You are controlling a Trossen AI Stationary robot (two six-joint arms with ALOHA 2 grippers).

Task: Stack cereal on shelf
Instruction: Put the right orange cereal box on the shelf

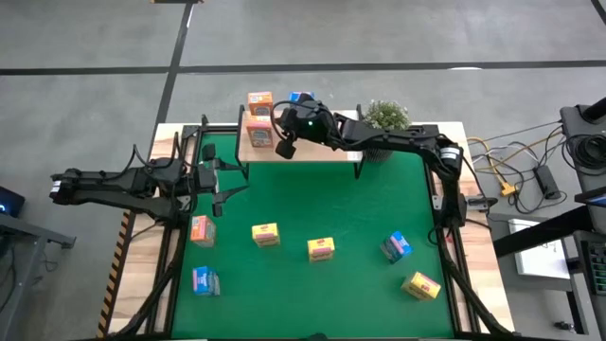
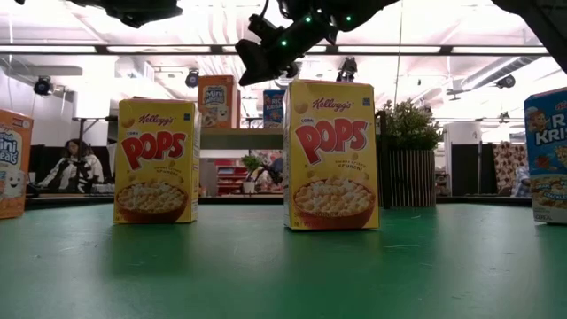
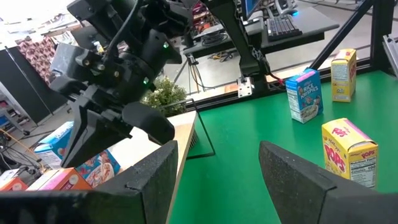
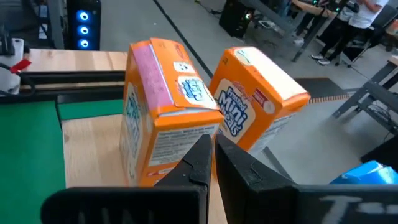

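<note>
Three cereal boxes already stand on the shelf (image 1: 312, 147), the light-wood board at the far edge of the green table (image 1: 312, 284): two orange-pink Mini-Wheats boxes (image 4: 168, 124) one behind the other and a blue box (image 1: 301, 98) just beside them. Six more wait on the mat: an orange-pink box (image 1: 202, 229) and a blue one (image 1: 205, 280) near the left edge, two yellow Corn Pops boxes (image 1: 266, 234) toward the middle, another blue Rice Krispies box (image 1: 397, 246) and a third yellow box (image 1: 421, 285) on the right. A small potted plant (image 1: 384, 116) stands at the shelf's right end.

The step in hand looks like the close of a placement at the shelf. The next move, by my judgement, calls for lifting clear of the two orange-pink boxes without nudging them, then reaching for one of the six on the mat.

The right gripper (image 4: 213, 163) hovers over the shelf just to the right of the orange-pink pair, its fingers pressed nearly together and holding nothing. The left gripper (image 3: 214, 168) waits above the mat's left side, fingers spread wide and empty, facing the shelf.
</note>
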